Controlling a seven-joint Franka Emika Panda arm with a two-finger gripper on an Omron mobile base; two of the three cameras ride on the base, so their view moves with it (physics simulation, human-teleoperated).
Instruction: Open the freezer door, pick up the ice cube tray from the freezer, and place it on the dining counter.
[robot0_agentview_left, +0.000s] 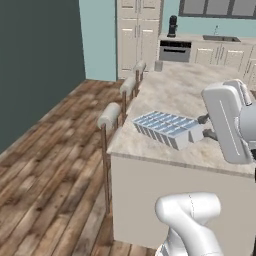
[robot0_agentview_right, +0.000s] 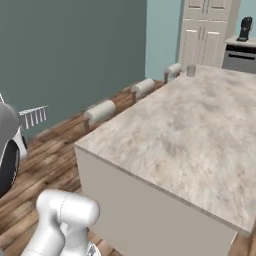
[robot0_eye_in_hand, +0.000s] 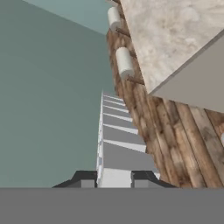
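My gripper (robot0_agentview_left: 205, 131) is shut on one short end of the ice cube tray (robot0_agentview_left: 165, 128), a pale blue-white grid of square compartments held level in the air. In the hand view the ice cube tray (robot0_eye_in_hand: 116, 140) runs away from the gripper (robot0_eye_in_hand: 113, 177) above the wooden floor, beside the near corner of the dining counter (robot0_eye_in_hand: 175, 35). From the right base the ice cube tray (robot0_agentview_right: 34, 116) shows at the far left, apart from the dining counter (robot0_agentview_right: 190, 130). The beige marbled dining counter (robot0_agentview_left: 175, 90) lies behind the tray. The freezer and the freezer door are out of view.
Round-backed stools (robot0_agentview_left: 109, 116) (robot0_agentview_right: 100, 111) (robot0_eye_in_hand: 124, 62) line the counter's left edge. A small grey cup (robot0_agentview_left: 158, 65) (robot0_agentview_right: 190, 70) stands at the counter's far end. A dark teal wall (robot0_agentview_right: 75, 50) is to the left, with cream cabinets and an oven (robot0_agentview_left: 175, 51) at the back.
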